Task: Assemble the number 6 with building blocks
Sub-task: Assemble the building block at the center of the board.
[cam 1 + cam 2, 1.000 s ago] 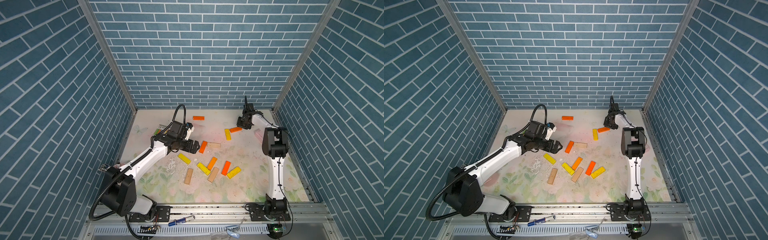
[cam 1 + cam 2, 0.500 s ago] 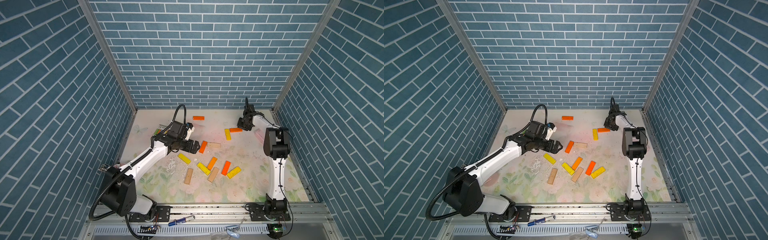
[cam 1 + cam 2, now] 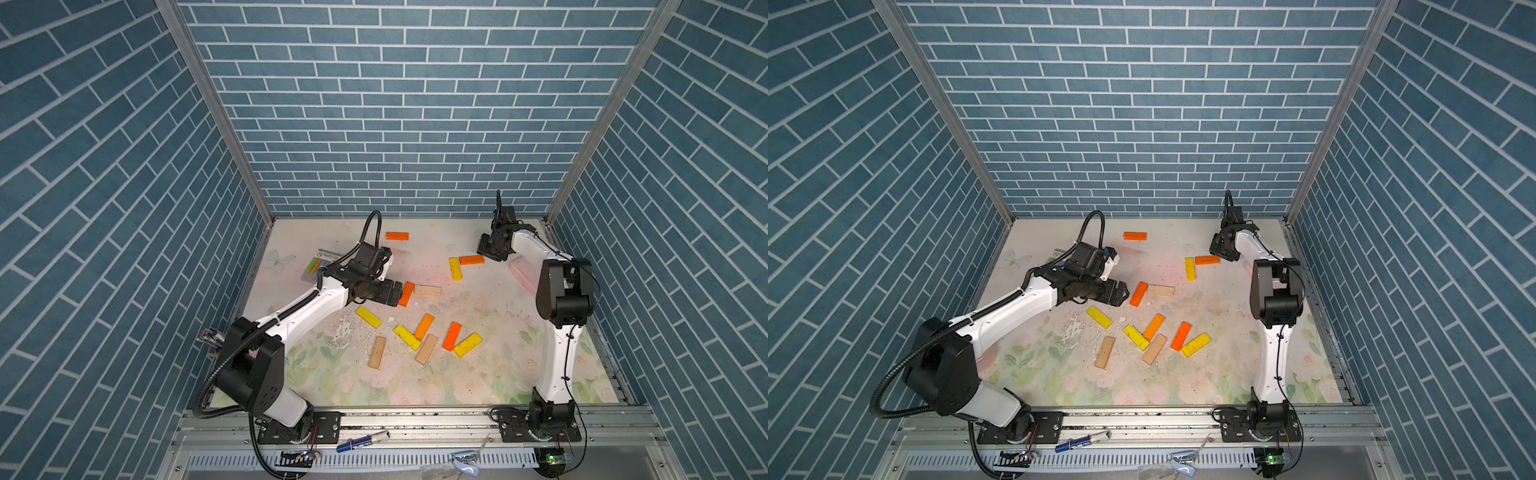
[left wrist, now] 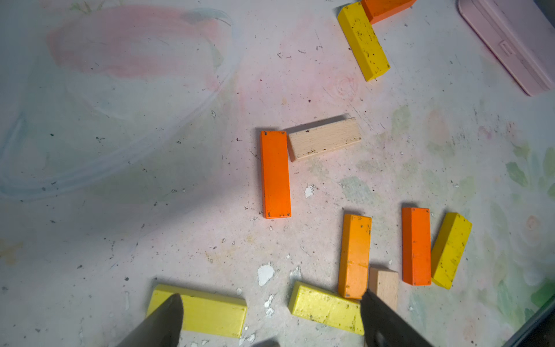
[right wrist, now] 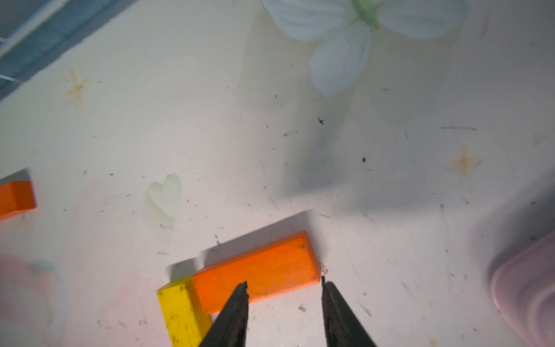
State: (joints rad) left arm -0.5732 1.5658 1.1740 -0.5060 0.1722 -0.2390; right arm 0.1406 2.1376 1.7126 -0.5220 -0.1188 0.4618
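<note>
The building blocks lie scattered flat on the floral mat in both top views. An orange block [image 3: 471,259] touches the end of a yellow block [image 3: 455,268] at the back right. My right gripper [image 5: 283,281] is open just over that orange block's [image 5: 258,270] near end, holding nothing. An orange block [image 4: 275,174] and a tan block [image 4: 324,138] meet at a corner mid-mat. My left gripper [image 4: 270,296] is open beside them [image 3: 395,293], above two yellow blocks [image 4: 204,312] on the mat. Several more blocks [image 3: 424,326] cluster nearer the front.
A pink rounded case [image 3: 524,272] lies by the right wall, close to my right arm. A clear pack of pastel sticks [image 3: 320,266] sits at the left wall behind my left arm. A lone orange block [image 3: 397,236] lies near the back wall. White flakes [image 3: 345,332] litter the mat.
The right gripper's jaws have spread apart beside the orange block at the back right. Both arms stay almost where they were. That orange block has turned slightly; no other block has shifted.
</note>
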